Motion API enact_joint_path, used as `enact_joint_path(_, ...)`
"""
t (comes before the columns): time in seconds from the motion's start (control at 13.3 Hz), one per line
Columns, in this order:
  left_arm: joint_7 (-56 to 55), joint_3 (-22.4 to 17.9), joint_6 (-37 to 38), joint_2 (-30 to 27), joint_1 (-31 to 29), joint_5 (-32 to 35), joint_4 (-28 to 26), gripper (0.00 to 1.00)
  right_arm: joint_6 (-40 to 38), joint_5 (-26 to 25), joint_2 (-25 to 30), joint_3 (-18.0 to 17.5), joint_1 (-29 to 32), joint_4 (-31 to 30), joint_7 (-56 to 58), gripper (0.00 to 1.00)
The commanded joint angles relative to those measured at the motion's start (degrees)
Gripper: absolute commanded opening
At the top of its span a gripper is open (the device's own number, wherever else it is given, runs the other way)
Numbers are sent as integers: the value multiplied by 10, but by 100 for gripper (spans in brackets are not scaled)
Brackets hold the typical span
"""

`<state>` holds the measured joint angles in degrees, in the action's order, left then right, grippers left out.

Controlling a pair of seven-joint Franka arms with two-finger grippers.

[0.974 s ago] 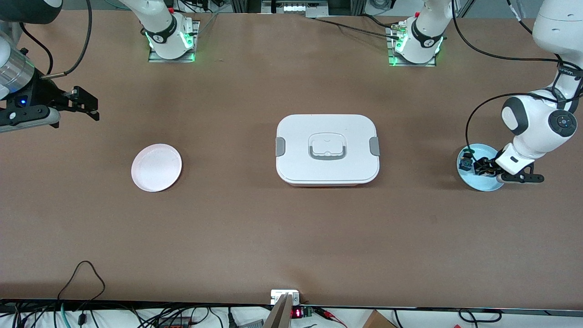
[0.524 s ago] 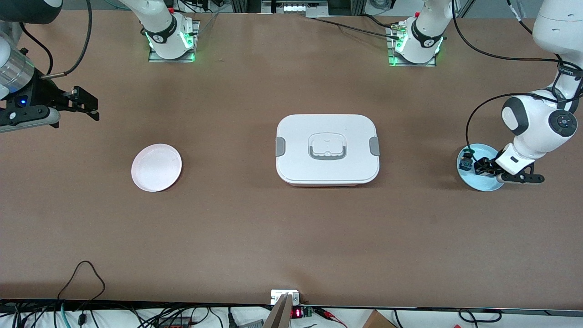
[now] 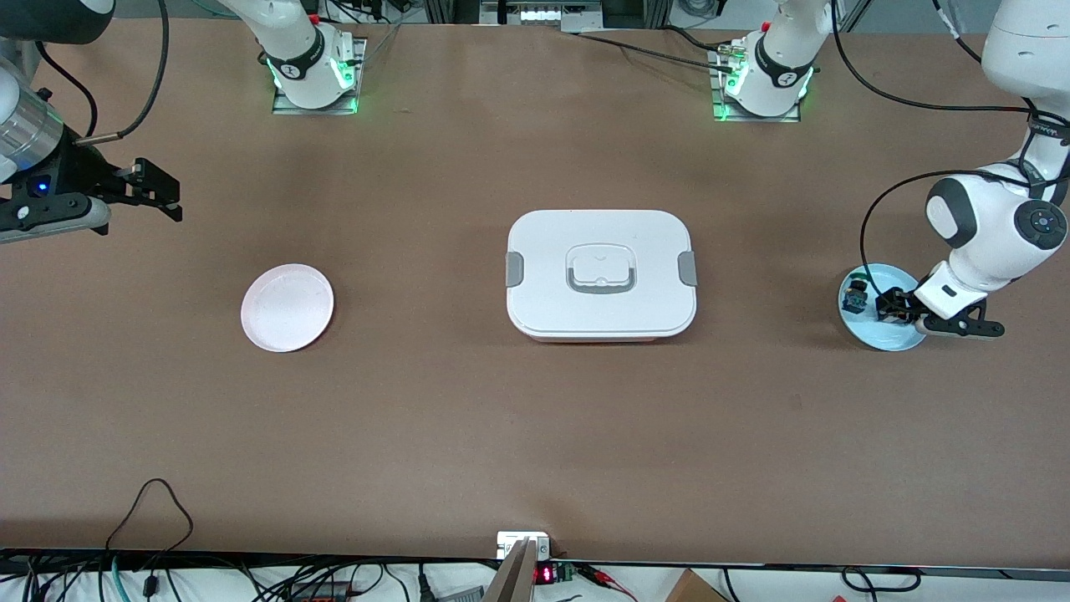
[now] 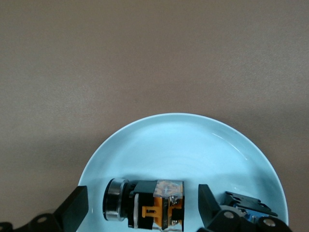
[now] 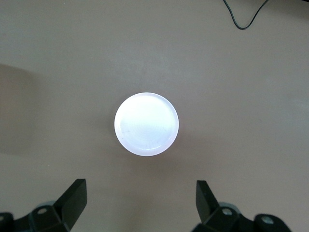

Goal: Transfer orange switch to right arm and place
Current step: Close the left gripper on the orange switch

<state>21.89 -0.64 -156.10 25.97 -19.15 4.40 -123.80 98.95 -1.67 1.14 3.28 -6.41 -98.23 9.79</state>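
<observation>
None of the task looks finished yet. The orange switch [image 4: 157,211] lies on its side in the blue plate [image 4: 193,140], with the left gripper [image 4: 140,212] low over it, fingers spread wide to either side and not closed. The right gripper [image 3: 155,191] waits open, well apart from the blue plate, above the table near the pink plate [image 3: 287,307]. Grasp, handover and placing all remain.

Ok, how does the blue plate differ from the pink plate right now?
The blue plate holds two small switches, the orange switch lying on its side; the pink plate holds nothing. The blue plate sits at the left arm's end with the open left gripper straddling the orange switch; the pink plate sits at the right arm's end, the open right gripper waiting above. Both are round and shallow.
</observation>
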Motion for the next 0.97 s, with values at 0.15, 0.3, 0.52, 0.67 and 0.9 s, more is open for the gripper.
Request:
enact_joint_path(0.15,14,7,0,18,-13,7,7,100,-10,-1,-2,-3,3,11,6,100)
enact_joint_path(0.3,29,7,1,20,-12,7,8,58,-10,-1,-2,-3,3,11,6,100)
enact_joint_path(0.52,34,7,8,19,-19,7,8,39,-10,-1,-2,-3,3,11,6,100)
enact_joint_path(0.67,35,9,66,7,-18,8,17,22,-10,-1,-2,-3,3,11,6,100)
enact_joint_path(0.9,34,31,208,-14,-15,7,79,15,-10,-1,-2,-3,3,11,6,100)
